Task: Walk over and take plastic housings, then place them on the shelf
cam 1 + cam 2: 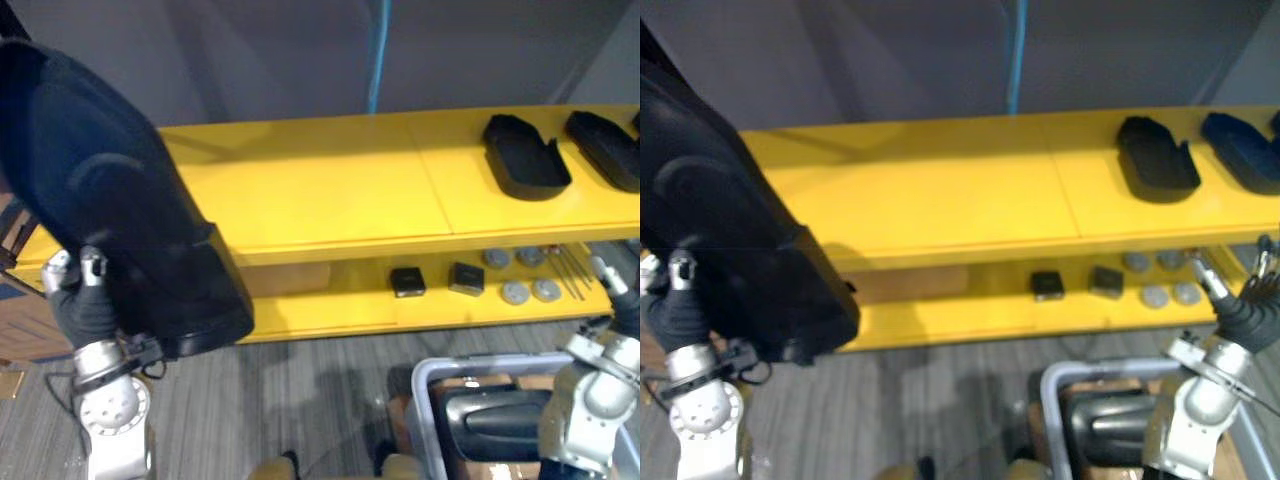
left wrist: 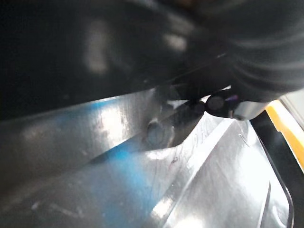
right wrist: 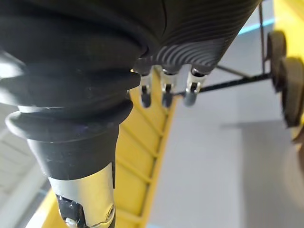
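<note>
one housing (image 1: 130,200) in l hand (image 1: 85,300), other housings (image 1: 527,155) on shelf (image 1: 330,190).

No lettering, label, number or sign is legible: none on the yellow shelf (image 1: 330,190), the black housings (image 1: 525,155) at two o'clock, the large housing (image 1: 110,180) at nine o'clock, or the grey bin (image 1: 421,382) at five o'clock.

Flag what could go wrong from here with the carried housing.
1. The left hand grips the large black housing at its lower edge, so it could tilt or slip.
2. The housing hides the left end of the yellow shelf, making placement hard to judge.
3. The right hand, open, is raised higher than the shelf top and could bump it if lowered.
</note>
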You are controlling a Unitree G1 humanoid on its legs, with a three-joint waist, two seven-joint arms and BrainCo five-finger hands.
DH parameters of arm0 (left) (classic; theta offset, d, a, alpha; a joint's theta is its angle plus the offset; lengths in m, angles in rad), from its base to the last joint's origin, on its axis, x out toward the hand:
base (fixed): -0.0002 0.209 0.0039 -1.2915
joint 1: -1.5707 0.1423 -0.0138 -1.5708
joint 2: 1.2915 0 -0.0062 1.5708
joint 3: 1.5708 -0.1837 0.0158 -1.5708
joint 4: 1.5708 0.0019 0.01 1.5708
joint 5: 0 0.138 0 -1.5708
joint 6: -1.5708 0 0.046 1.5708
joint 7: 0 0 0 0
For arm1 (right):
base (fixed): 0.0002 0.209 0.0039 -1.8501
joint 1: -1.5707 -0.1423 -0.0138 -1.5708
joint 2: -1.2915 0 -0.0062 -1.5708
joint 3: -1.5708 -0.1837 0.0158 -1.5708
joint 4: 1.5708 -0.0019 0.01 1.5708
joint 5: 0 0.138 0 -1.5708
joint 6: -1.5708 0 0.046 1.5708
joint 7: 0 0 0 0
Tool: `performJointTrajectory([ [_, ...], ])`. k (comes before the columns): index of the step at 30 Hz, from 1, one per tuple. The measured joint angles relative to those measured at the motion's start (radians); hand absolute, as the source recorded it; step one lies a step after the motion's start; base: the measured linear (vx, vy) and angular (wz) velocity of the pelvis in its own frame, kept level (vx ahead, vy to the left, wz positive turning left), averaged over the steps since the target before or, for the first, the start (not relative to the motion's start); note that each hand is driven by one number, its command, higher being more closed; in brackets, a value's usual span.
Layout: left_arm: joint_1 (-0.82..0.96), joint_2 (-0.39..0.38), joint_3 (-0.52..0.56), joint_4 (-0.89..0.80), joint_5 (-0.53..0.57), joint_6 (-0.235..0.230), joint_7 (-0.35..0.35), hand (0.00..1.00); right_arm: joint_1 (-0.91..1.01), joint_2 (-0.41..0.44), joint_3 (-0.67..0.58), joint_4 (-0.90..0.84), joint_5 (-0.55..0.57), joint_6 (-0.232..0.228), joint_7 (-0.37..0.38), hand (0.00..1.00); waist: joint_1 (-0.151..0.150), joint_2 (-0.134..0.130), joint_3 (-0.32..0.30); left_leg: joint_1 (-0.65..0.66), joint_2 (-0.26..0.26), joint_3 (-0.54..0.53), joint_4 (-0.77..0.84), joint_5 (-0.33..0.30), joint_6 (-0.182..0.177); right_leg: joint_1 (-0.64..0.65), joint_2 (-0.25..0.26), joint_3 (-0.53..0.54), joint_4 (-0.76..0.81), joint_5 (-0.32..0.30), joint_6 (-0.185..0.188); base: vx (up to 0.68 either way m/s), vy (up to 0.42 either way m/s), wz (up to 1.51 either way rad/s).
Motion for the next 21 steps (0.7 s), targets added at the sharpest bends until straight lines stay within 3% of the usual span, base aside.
performJointTrajectory([
  [3,0.014,0.000,0.001,-0.003,-0.001,0.008,0.023,1.00,0.006,-0.005,0.013,-0.070,-0.002,-0.004,0.020,0.00,0.002,0.019,-0.009,0.008,0.006,0.040,0.048,0.000,0.000,-0.004,-0.015,0.041,0.051,-0.033,0.000,0.10,0.016,-0.31],
  [4,0.009,-0.001,0.001,-0.009,-0.004,0.008,0.025,1.00,0.004,-0.006,0.010,-0.085,0.001,-0.011,0.032,0.00,0.000,0.014,-0.015,0.023,-0.010,0.046,0.001,0.007,0.003,-0.014,-0.031,0.050,0.045,-0.030,0.004,0.12,0.010,-0.15],
  [5,0.001,-0.004,-0.001,-0.019,-0.004,0.010,0.023,1.00,-0.001,-0.010,0.011,-0.095,0.002,-0.014,0.034,0.00,-0.006,-0.010,-0.007,0.023,-0.027,0.063,-0.019,0.001,0.030,-0.016,-0.064,0.058,0.033,-0.024,0.013,0.07,-0.006,-0.06],
  [6,-0.002,-0.005,-0.005,-0.026,-0.003,0.010,0.020,1.00,-0.004,-0.011,0.015,-0.096,0.002,-0.018,0.034,0.00,-0.006,-0.019,-0.005,0.024,-0.023,0.077,-0.043,-0.020,0.061,-0.016,-0.074,0.068,0.024,-0.019,0.021,0.01,-0.094,-0.07],
  [7,-0.004,-0.006,-0.016,-0.034,-0.004,0.009,0.019,1.00,-0.016,-0.016,0.019,-0.096,0.003,-0.020,0.032,0.00,-0.006,-0.028,-0.004,0.033,0.003,0.084,-0.113,-0.025,0.066,-0.011,-0.094,0.086,0.014,-0.016,0.026,-0.04,-0.174,-0.24],
  [10,0.004,-0.009,-0.041,-0.035,-0.001,0.008,0.019,1.00,-0.066,-0.032,0.049,-0.076,0.001,-0.022,0.019,0.00,0.001,-0.028,-0.004,0.038,0.088,0.045,-0.246,0.019,0.005,0.024,-0.133,0.138,-0.006,-0.036,0.035,-0.08,-0.106,-0.46],
  [12,0.015,-0.010,-0.041,-0.037,0.000,0.005,0.018,1.00,-0.093,-0.058,0.064,-0.041,0.000,-0.021,0.005,0.00,0.007,-0.015,-0.011,0.051,0.100,-0.023,-0.312,0.052,-0.042,0.016,-0.141,0.195,0.019,-0.057,0.084,-0.04,0.159,-0.87],
  [13,0.031,-0.008,-0.039,-0.038,-0.003,0.004,0.017,1.00,-0.097,-0.070,0.065,-0.025,-0.002,-0.020,-0.002,0.00,0.012,0.008,-0.026,0.054,0.091,-0.060,-0.312,0.110,-0.090,0.008,-0.139,0.235,0.020,-0.062,0.110,0.10,0.417,-1.13],
  [14,0.042,0.003,-0.025,-0.029,-0.008,0.009,0.014,1.00,-0.080,-0.029,0.074,-0.006,-0.002,-0.016,-0.012,0.00,0.011,-0.027,-0.040,0.054,0.056,-0.022,-0.255,0.068,-0.094,0.009,-0.177,0.286,0.001,-0.050,0.107,0.16,0.416,-0.97],
  [15,0.043,0.002,-0.018,-0.025,-0.009,0.012,0.010,1.00,-0.065,-0.013,0.073,-0.003,-0.001,-0.015,-0.015,0.00,0.001,-0.040,-0.046,0.049,0.048,-0.015,-0.242,0.054,-0.086,0.019,-0.191,0.288,-0.017,-0.019,0.107,0.19,0.347,-0.66],
  [16,0.041,0.003,0.001,-0.017,-0.013,0.015,-0.001,1.00,-0.053,0.014,0.074,0.007,-0.001,-0.015,-0.015,0.00,-0.009,-0.059,-0.050,0.052,0.047,0.011,-0.239,0.042,-0.070,0.017,-0.198,0.281,-0.056,0.064,0.107,0.16,0.230,-0.44],
  [17,0.034,0.010,0.014,-0.004,-0.016,0.016,-0.012,1.00,-0.053,0.024,0.074,0.012,-0.002,-0.015,-0.015,0.00,-0.014,-0.065,-0.054,0.053,0.055,0.033,-0.241,0.037,-0.061,0.016,-0.192,0.233,-0.099,0.145,0.090,0.13,0.191,-0.51],
  [19,0.018,0.030,0.037,0.013,-0.017,0.019,-0.040,1.00,-0.070,0.024,0.076,0.033,-0.024,-0.016,-0.017,0.00,-0.013,-0.069,-0.057,0.066,0.072,0.069,-0.255,0.038,-0.057,0.018,-0.181,0.128,-0.161,0.234,0.078,0.11,0.056,-0.55],
  [21,0.000,0.043,0.075,0.030,-0.021,0.055,-0.065,1.00,-0.109,0.023,0.089,0.072,-0.050,-0.004,-0.021,0.00,0.000,-0.082,-0.065,0.088,0.088,0.102,-0.263,0.038,-0.056,0.031,-0.144,0.064,-0.214,0.253,0.079,0.11,-0.087,-0.69],
])
